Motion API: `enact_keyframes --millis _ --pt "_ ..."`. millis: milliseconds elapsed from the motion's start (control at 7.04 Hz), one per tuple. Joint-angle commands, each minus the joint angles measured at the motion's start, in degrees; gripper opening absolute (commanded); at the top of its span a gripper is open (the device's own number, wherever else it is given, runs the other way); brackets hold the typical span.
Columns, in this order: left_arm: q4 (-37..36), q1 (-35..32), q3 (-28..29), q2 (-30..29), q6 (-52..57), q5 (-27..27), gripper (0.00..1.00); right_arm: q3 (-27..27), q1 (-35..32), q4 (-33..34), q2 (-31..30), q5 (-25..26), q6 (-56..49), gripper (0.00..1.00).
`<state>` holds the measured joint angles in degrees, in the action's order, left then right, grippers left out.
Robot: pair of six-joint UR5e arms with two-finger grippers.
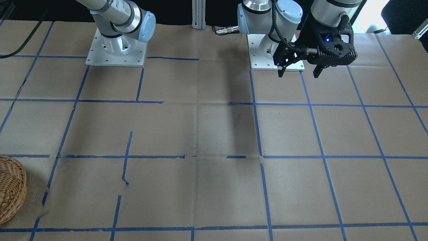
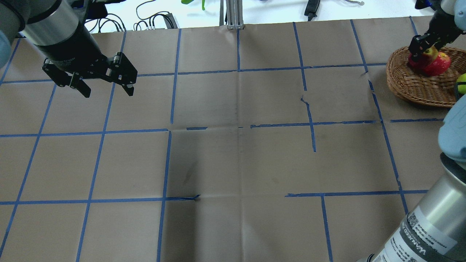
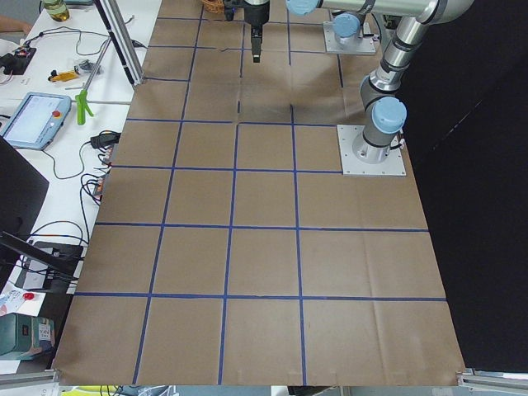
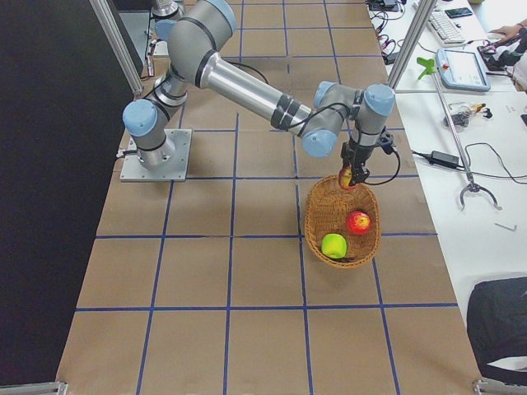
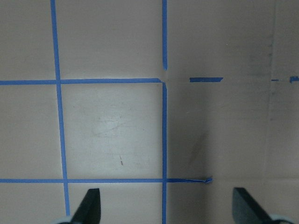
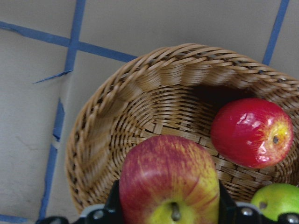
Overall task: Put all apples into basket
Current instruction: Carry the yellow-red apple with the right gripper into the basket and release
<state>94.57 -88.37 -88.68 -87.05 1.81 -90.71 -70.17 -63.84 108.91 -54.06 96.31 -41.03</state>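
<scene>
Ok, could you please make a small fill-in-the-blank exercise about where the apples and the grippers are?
1. The right gripper holds the red-and-yellow apple over the ___.
2. Inside it lie ___ apples: the red apple and the green apple.
3. The jaws of the left gripper are ___ and hold nothing.
Missing words: basket; two; open.

Right wrist view. The basket [image 6: 107, 121] showed bare weave at frame left and centre; the red apple [image 6: 250, 133] and green apple [image 6: 275, 200] occupied its right side, and the gripped blushed apple [image 6: 168, 182] blocked the lower centre.
</scene>
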Motion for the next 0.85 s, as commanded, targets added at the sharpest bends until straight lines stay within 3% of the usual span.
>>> enact_keyframes --millis 0,142,284,426,710 --pt "0.0 0.04 0.0 -0.13 0.03 0.09 0.99 -2.41 2.49 2.45 2.98 -1.83 -3.27 0.11" --pt "0.0 0.04 0.0 -0.22 0.03 0.09 0.99 -4.51 2.49 4.19 3.17 -1.83 -3.18 0.17" --pt "0.0 0.04 0.0 -0.22 0.03 0.09 0.99 -6.01 2.49 5.51 3.17 -1.83 -3.79 0.87" --pt "0.0 -0.05 0.0 -0.31 0.03 0.09 0.99 -5.94 2.49 5.0 2.73 -1.4 -3.79 0.96" --pt "0.0 0.03 0.0 -0.31 0.03 0.09 0.99 -5.76 2.32 3.34 -0.5 -1.39 -3.71 0.99"
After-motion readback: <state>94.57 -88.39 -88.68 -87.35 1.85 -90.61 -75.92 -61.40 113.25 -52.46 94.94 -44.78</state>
